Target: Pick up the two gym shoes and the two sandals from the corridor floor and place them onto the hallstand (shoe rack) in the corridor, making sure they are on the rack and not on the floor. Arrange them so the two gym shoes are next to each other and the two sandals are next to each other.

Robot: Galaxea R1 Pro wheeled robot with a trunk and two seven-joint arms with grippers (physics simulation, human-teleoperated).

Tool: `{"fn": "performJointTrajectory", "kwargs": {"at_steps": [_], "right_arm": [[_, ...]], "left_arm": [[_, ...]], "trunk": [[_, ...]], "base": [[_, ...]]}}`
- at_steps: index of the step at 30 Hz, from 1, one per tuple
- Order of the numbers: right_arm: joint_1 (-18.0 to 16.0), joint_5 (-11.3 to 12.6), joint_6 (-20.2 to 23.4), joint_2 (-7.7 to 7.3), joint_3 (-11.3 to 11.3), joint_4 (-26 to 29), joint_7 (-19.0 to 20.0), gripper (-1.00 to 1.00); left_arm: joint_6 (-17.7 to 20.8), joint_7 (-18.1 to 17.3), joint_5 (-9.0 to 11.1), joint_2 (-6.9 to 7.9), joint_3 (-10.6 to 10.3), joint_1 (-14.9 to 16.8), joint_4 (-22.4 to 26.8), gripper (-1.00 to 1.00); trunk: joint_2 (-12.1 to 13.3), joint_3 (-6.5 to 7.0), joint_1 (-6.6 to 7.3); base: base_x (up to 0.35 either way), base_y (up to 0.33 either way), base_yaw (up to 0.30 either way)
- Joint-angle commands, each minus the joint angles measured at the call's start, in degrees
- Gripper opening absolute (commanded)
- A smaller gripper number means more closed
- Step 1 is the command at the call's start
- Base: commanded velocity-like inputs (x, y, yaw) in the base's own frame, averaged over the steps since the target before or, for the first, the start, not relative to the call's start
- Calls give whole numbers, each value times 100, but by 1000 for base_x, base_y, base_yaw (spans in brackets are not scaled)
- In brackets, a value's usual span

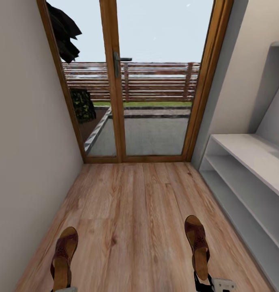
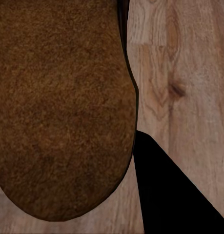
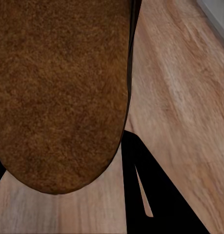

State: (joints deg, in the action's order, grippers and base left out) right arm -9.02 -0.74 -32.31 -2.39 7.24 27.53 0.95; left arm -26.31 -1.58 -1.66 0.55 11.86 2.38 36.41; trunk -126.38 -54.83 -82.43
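Both of my end effectors carry a sandal, as far as I can judge. At the bottom edge of the head view a bit of my right end effector [image 1: 214, 285] shows at the heel of the right sandal [image 1: 197, 245], and a pale sliver of my left end effector [image 1: 65, 289] sits under the heel of the left sandal [image 1: 63, 257]. Each wrist view looks straight onto a rough brown sole, the left sandal's [image 2: 60, 107] and the right sandal's [image 3: 60, 92], very close to the camera, with the corridor floor [image 1: 135, 211] beyond it. How far my fingers are parted I cannot tell, since they are hidden behind the soles.

Taking the glass door [image 1: 147, 81] as the landmark: the two sandals point toward it, toes forward, well short of it, one toward each side wall and well apart from each other. The hallstand [image 1: 245, 170] stands along the wall to the right of the door, its light-grey bench top and two shelves running back toward me. The right sandal is near its lowest shelf but not on it. Beyond the door are a wooden fence [image 1: 155, 81] and a paved patch [image 1: 151, 134].
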Motion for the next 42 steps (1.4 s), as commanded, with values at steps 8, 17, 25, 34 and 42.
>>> {"fn": "performJointTrajectory", "kwargs": {"at_steps": [8, 17, 25, 34, 42], "right_arm": [[-4, 12, -12, 2, 15, 7, 20, -100], [-4, 4, -4, 2, 15, -2, 20, -100], [-4, 4, 4, 2, 15, -2, 20, -100], [-4, 4, 5, 2, 15, -2, 20, -100], [-4, 1, 5, -6, 15, -2, 28, -100]], "left_arm": [[-15, -9, -36, -3, 25, 6, -3, -100], [-15, -9, -35, -3, 23, 7, -3, -100], [-15, -9, -36, -3, 19, 8, -3, -100], [-15, -9, -36, -3, 23, 4, -3, -100], [-15, -9, -36, -3, 19, 8, -3, -100]], "trunk": [[-1, -4, -2], [-1, -4, -2], [-1, -4, -2], [-1, -4, -2], [-1, -4, -2]], "base": [[337, 92, -3], [299, 198, -142], [283, 232, -264], [283, 230, -266], [295, 188, -266]]}}
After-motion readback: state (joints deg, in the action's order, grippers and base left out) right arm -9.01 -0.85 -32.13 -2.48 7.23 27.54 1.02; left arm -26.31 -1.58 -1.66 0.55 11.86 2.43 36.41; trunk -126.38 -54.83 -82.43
